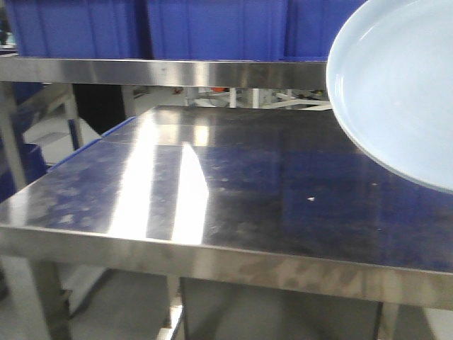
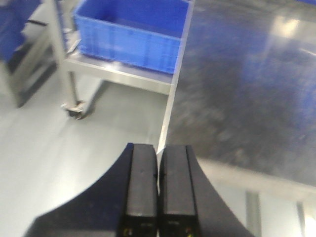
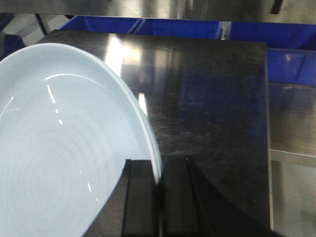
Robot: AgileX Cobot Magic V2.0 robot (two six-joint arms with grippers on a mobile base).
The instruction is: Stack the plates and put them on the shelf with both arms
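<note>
The right tool (image 3: pixel 159 173) was pinching the near rim of a plate (image 3: pixel 59 148), its two black fingers closed on the thin pale edge. From that grip the dish spread away toward 10 o'clock in the right wrist view, tilted, with its hollow face turned to the camera. In the front view it hung clear of the steel tabletop (image 1: pixel 212 184) at about 2 o'clock, overlapping the upper shelf (image 1: pixel 163 71) that carried blue crates (image 1: pixel 212 28).

The left tool (image 2: pixel 158 158) was pressed together on nothing, hovering at the tabletop's edge with the floor and another blue crate (image 2: pixel 131 34) toward 11 o'clock. No plate showed in its view.

Only one plate could be seen, so the right arm was plainly the nearer and the sole carrier. Judging by this, the next move turned on the dish lying left of its grip. A single rim pinch on so wide a dish looked prone to slip or swing.
</note>
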